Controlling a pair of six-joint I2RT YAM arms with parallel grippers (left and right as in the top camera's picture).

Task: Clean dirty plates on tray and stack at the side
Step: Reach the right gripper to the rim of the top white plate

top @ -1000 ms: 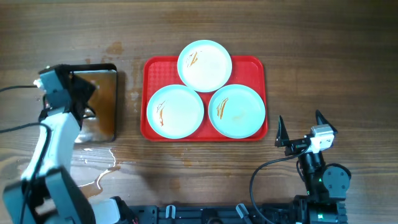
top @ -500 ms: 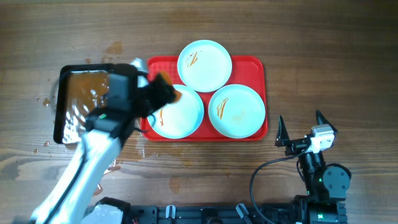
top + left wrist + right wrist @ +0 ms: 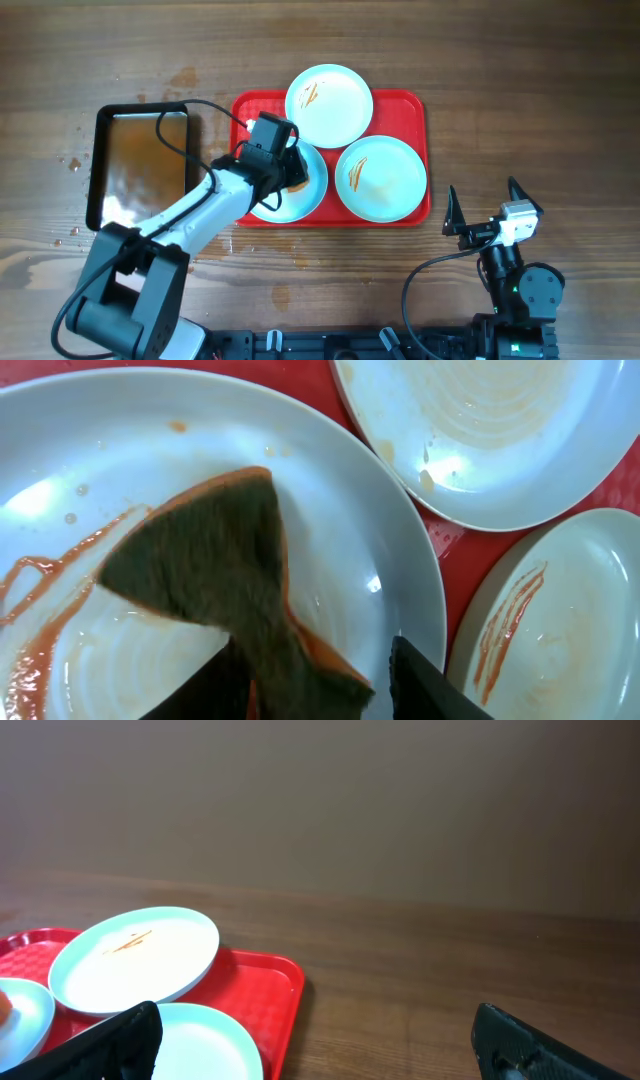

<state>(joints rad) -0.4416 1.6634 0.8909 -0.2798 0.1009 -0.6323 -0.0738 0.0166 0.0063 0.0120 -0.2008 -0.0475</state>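
A dark brown wooden table (image 3: 520, 80) with long plank grain fills the overhead view, and soft, even light falls across it. Water droplets and a thin puddle (image 3: 165, 272) lie on its lower left part. Behind the table's far edge stands a plain, dull brown wall (image 3: 320, 800).

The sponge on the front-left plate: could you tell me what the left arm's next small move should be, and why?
Probably open the left claw wider, then lift it away from the sponge: the sponge lies on the plate and the claw stands open around it.
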